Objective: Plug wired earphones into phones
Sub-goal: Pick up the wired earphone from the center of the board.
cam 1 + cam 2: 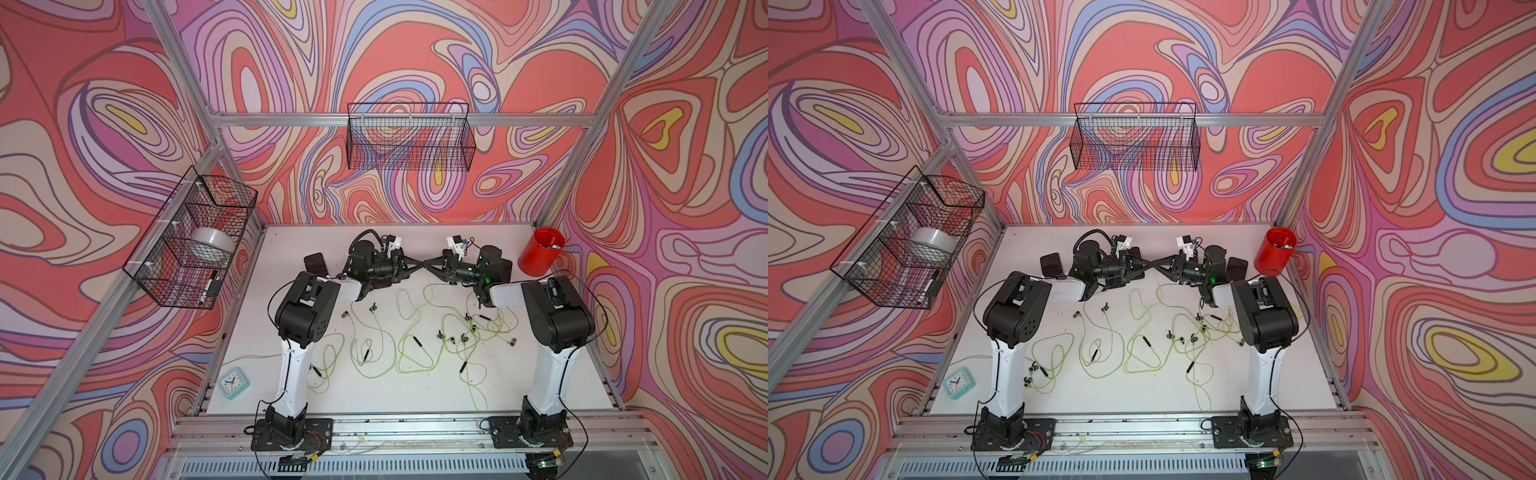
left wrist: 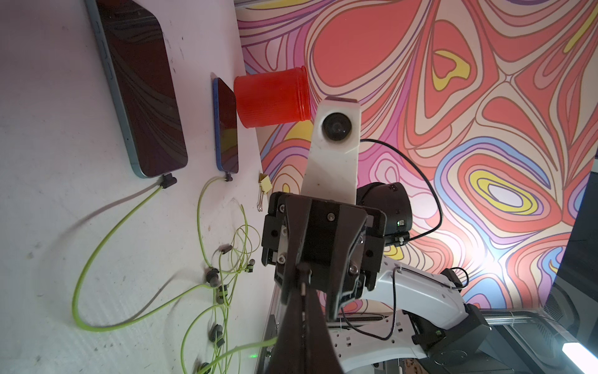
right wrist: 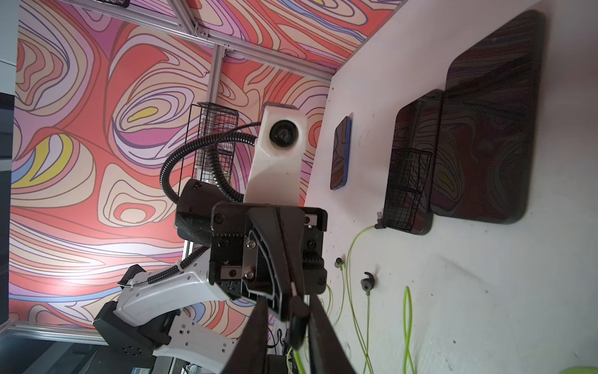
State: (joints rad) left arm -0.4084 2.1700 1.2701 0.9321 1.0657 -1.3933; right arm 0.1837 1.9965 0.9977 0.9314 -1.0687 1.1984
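My left hand (image 1: 417, 266), just left of mid-frame in a top view, is pinched together, tip to tip with my right hand (image 1: 433, 264). The right hand is closing on a dark plug (image 3: 297, 312). Earphones (image 1: 417, 340) sprawl over the surface (image 1: 395, 399) below, and phones (image 1: 313, 262) line its far edge.

Your white tabletop (image 1: 415, 397) carries yellow-green wired earphones (image 1: 417, 340) tangled across the middle of the frame, phones (image 1: 313, 262) lying flat along its upper edge, and a red cup (image 1: 540, 251) standing in its upper right corner.
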